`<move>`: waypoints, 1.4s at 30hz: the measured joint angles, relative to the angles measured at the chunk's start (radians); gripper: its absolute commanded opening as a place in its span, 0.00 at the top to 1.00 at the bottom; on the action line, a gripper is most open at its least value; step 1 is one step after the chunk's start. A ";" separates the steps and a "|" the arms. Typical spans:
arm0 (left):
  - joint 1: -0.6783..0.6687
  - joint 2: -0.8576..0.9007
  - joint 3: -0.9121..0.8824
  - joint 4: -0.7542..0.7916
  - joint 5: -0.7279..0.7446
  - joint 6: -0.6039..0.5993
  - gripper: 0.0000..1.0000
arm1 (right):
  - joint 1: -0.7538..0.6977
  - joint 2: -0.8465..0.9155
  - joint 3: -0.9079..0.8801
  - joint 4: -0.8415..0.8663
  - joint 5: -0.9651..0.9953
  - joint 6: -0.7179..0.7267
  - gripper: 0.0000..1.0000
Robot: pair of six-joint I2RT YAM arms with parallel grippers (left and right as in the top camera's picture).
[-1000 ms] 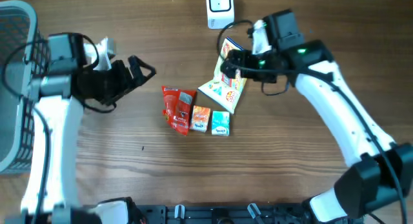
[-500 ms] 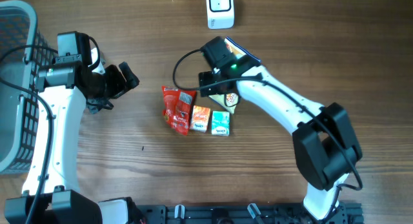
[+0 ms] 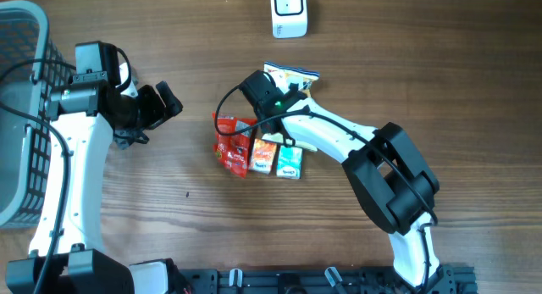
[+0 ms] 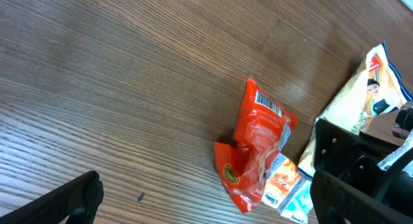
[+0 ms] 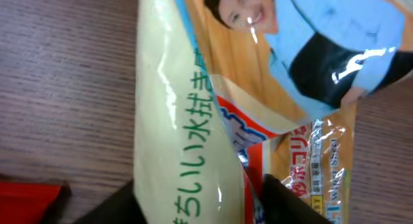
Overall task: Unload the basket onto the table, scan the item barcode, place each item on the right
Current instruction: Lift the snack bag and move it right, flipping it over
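A cream and blue floor-wipe pouch (image 3: 294, 74) sits behind a row of items on the wooden table, and my right gripper (image 3: 273, 82) is closing on it. In the right wrist view the pouch (image 5: 193, 108) fills the gap of the right gripper (image 5: 193, 201), with a dark finger on each side. A red packet (image 3: 231, 141) with a barcode on top (image 4: 266, 106), an orange carton (image 3: 264, 155) and a teal carton (image 3: 290, 161) lie in a row. A white scanner (image 3: 288, 12) is at the far edge. My left gripper (image 3: 169, 102) is open left of the red packet, holding nothing.
A grey mesh basket (image 3: 19, 116) stands at the left edge. The right arm (image 3: 339, 137) stretches over the cartons from the right. In the left wrist view the open left gripper (image 4: 206, 204) frames bare wood and the red packet (image 4: 258, 150).
The right arm swung left over the items and its jaws closed in on the pouch, which has now turned. The left arm drew back a little, then stayed still and open.
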 measured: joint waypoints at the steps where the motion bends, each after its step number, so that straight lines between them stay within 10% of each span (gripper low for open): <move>1: 0.000 0.000 0.000 0.000 0.000 0.000 0.00 | 0.000 0.000 0.012 -0.025 0.002 0.001 0.81; 4: 0.000 0.000 0.000 0.000 0.000 0.000 0.00 | 0.000 0.000 0.076 -0.137 0.003 0.004 0.96; 11: 0.000 0.000 0.000 0.000 0.000 0.000 0.00 | -0.037 -0.056 0.200 -0.303 -0.214 0.007 0.95; 18: 0.000 0.000 0.000 0.000 0.000 0.000 0.00 | -0.375 -0.128 0.159 -0.303 -1.120 -0.208 0.96; 24: 0.000 0.000 0.000 0.001 0.000 0.000 0.00 | -0.492 -0.124 -0.284 0.338 -1.572 -0.078 0.96; 27: 0.000 0.000 0.000 0.000 0.000 0.000 0.00 | -0.521 -0.124 -0.324 0.381 -1.575 0.037 0.94; 31: 0.000 0.000 0.000 0.000 0.000 0.000 0.00 | -0.680 -0.124 -0.323 0.192 -1.400 0.051 0.52; 42: 0.000 0.000 0.000 0.000 0.000 0.000 0.00 | -0.924 -0.132 0.061 -0.566 -0.788 -0.159 0.43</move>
